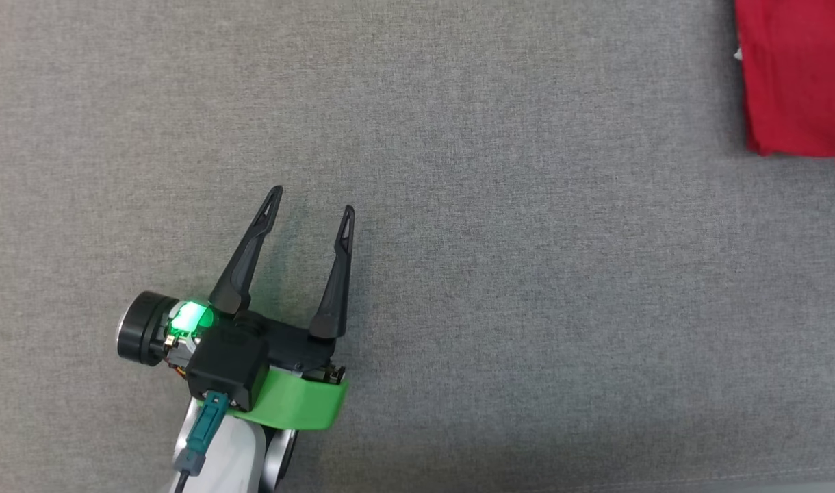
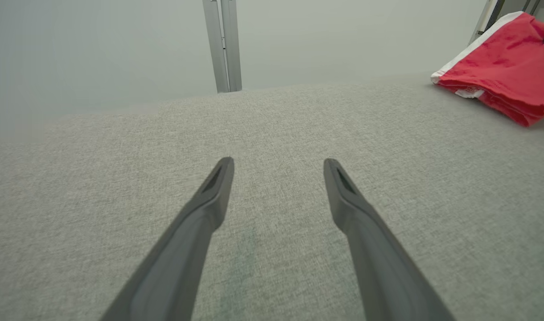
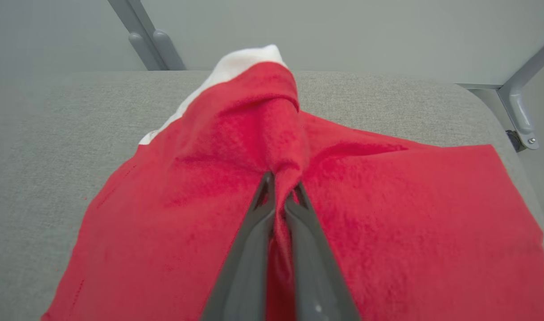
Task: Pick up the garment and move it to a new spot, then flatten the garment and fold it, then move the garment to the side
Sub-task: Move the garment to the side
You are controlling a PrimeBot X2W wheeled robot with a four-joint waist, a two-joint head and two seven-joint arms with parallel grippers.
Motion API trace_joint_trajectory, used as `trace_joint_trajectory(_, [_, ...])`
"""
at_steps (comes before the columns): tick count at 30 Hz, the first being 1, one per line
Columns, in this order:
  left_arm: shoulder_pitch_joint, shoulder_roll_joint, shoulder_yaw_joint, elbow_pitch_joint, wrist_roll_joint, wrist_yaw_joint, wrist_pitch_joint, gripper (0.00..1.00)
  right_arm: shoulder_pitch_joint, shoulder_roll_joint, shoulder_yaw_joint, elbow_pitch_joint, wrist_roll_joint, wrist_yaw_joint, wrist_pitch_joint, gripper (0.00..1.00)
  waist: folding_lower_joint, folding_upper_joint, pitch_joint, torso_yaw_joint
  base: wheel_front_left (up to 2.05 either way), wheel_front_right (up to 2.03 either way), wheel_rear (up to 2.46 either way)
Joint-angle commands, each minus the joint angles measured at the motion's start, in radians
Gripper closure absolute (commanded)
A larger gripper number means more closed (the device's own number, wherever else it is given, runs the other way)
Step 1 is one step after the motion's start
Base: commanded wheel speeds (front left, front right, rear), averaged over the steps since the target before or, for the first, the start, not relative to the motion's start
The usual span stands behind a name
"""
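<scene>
Garment (image 1: 794,75) far right; ridge runs along R tool (image 3: 283,180), clamped on it. L tool (image 1: 312,198) wide, empty.

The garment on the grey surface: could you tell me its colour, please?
The garment is red with a white edge, clearest in the right wrist view.

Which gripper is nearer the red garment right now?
Right. The right gripper is shut on a raised fold of the red garment. The left gripper is open over the grey surface, apart from the garment, which lies off to its right.
</scene>
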Motion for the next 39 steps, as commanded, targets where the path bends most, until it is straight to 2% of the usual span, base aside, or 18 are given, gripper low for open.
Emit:
trace_joint_trajectory(1, [-0.021, 0.011, 0.005, -0.003, 0.008, -0.005, -0.003, 0.0, -0.01, -0.02, -0.009, -0.004, 0.008, -0.002, -0.008, 1.0, 0.0, -0.0001, 0.03, -0.018, 0.0, 0.0, 0.0])
trace_joint_trajectory(7, [-0.033, 0.029, -0.003, -0.009, 0.019, -0.013, -0.003, 0.0, -0.007, -0.109, -0.037, -0.011, 0.001, -0.002, -0.019, 1.0, 0.0, -0.0001, 0.055, -0.028, 0.0, 0.0, 0.0])
trace_joint_trajectory(13, [-0.045, 0.042, -0.007, -0.016, 0.015, -0.016, -0.003, 0.0, -0.001, -0.169, -0.053, -0.002, -0.007, -0.002, -0.015, 1.0, 0.0, -0.0001, 0.069, -0.025, 0.0, 0.0, 0.0])
trace_joint_trajectory(24, [-0.052, 0.045, -0.022, -0.015, 0.014, -0.008, -0.003, 0.0, 0.007, -0.189, -0.061, 0.061, -0.052, -0.002, -0.003, 1.0, 0.0, -0.0001, 0.067, -0.006, 0.0, 0.0, 0.0])
trace_joint_trajectory(25, [-0.053, 0.045, -0.023, -0.015, 0.013, -0.007, -0.003, 0.0, 0.005, -0.185, -0.065, 0.079, -0.062, -0.002, -0.01, 0.72, 0.0, -0.0001, 0.065, -0.003, 0.0, 0.0, 0.0])
trace_joint_trajectory(26, [-0.053, 0.045, -0.025, -0.015, 0.012, -0.006, -0.003, 0.0, 0.003, -0.182, -0.066, 0.094, -0.072, -0.002, -0.017, 0.32, 0.0, -0.0001, 0.064, -0.002, 0.0, 0.0, 0.0])
trace_joint_trajectory(27, [-0.054, 0.044, -0.026, -0.016, 0.011, -0.005, -0.003, 0.0, -0.002, -0.18, -0.069, 0.118, -0.098, -0.002, -0.03, 0.0, 0.0, -0.0001, 0.062, 0.0, 0.0, 0.0, 0.0])
trace_joint_trajectory(30, [-0.056, 0.042, -0.028, -0.014, 0.007, -0.006, -0.003, 0.0, -0.014, -0.167, -0.061, 0.181, -0.192, -0.002, -0.051, 0.0, 0.0, -0.0001, 0.056, 0.004, 0.0, 0.0, 0.0])
trace_joint_trajectory(35, [-0.049, 0.037, -0.032, -0.006, 0.002, -0.007, -0.003, 0.0, -0.055, -0.091, -0.067, 0.27, -0.346, -0.002, -0.087, 0.0, 0.0, -0.0001, 0.027, 0.003, 0.0, 0.0, 0.0])
trace_joint_trajectory(39, [-0.029, 0.034, -0.027, 0.0, -0.006, -0.003, -0.003, 0.0, -0.087, 0.035, -0.103, 0.306, -0.458, -0.002, -0.179, 0.0, 0.0, -0.0001, -0.016, -0.005, 0.0, 0.0, 0.0])
